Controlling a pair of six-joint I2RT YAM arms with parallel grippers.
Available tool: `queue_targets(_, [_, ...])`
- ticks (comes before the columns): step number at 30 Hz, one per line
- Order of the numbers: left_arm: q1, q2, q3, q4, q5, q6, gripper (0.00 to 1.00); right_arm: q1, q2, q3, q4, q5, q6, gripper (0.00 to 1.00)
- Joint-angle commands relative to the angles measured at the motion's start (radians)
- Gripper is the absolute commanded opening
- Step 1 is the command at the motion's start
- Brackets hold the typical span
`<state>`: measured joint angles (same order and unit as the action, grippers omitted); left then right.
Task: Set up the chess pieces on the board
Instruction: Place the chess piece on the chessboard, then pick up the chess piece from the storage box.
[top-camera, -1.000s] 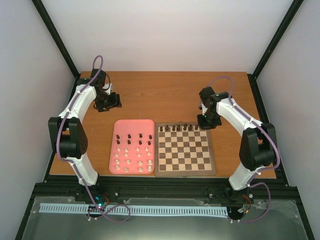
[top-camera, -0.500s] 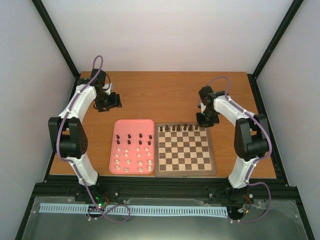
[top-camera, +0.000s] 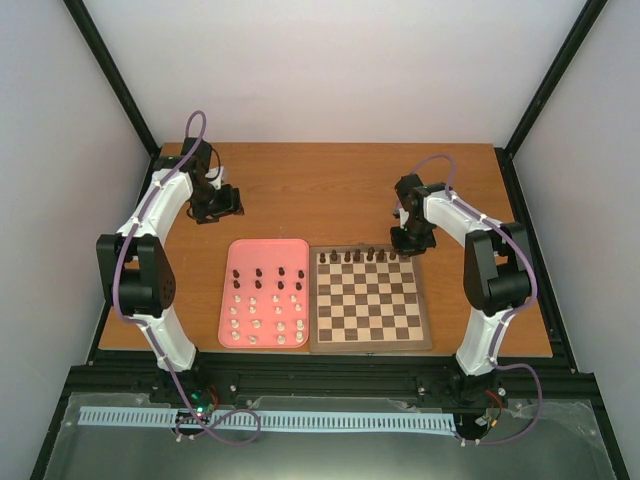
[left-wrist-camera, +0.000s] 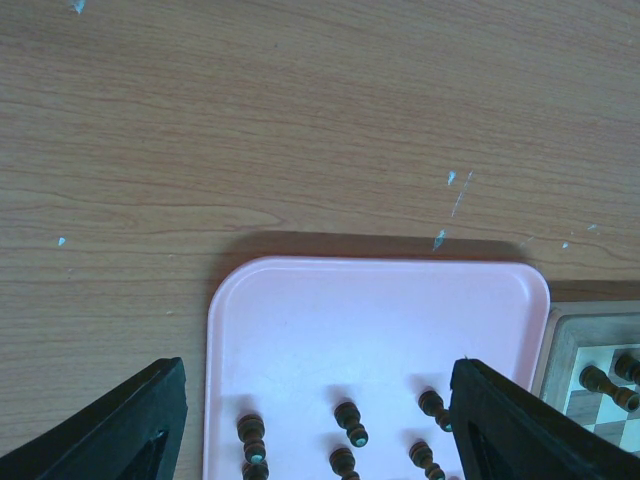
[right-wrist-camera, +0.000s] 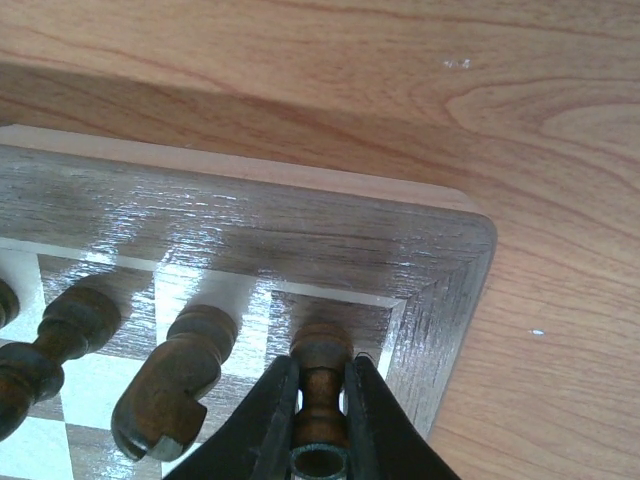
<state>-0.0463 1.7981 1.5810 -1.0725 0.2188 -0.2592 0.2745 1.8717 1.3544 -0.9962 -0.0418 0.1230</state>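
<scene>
Your right elbow (top-camera: 495, 280) has swung inward; the right claw (right-wrist-camera: 321, 372) stays pinched on a dark piece (right-wrist-camera: 320, 350) at the board's (right-wrist-camera: 300, 240) far right corner, its top cut off. Meanwhile your left claw (left-wrist-camera: 318, 405) gapes empty, just beyond the tray's far edge.

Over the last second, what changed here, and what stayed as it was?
The right arm folded inward, its elbow swinging left toward the board; the right gripper shifted only slightly at the board's far right corner, shut on a dark piece. The left gripper stayed open behind the pink tray, whose pieces did not move.
</scene>
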Motion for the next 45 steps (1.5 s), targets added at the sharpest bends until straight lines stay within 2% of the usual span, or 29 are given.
queue_targets(1, [0.001, 0.004, 0.040, 0.001, 0.013, 0.005, 0.81, -0.010, 0.016, 0.026, 0.014, -0.002, -0.005, 0.11])
queue_targets(23, [0.001, 0.023, 0.053, -0.003, 0.016, 0.006, 0.81, -0.013, -0.006, 0.021, 0.015, 0.032, -0.002, 0.28])
queue_targets(30, [0.001, 0.030, 0.065, -0.004, 0.028, 0.008, 0.82, -0.016, -0.023, 0.052, 0.024, 0.047, 0.021, 0.41])
queue_targets(40, [0.001, 0.018, 0.057, -0.006, 0.038, 0.015, 0.87, -0.028, -0.005, 0.135, 0.033, 0.097, 0.051, 0.43])
queue_targets(45, [0.001, -0.023, -0.008, 0.008, 0.044, 0.004, 0.87, -0.065, -0.017, 0.209, 0.046, 0.102, 0.094, 0.45])
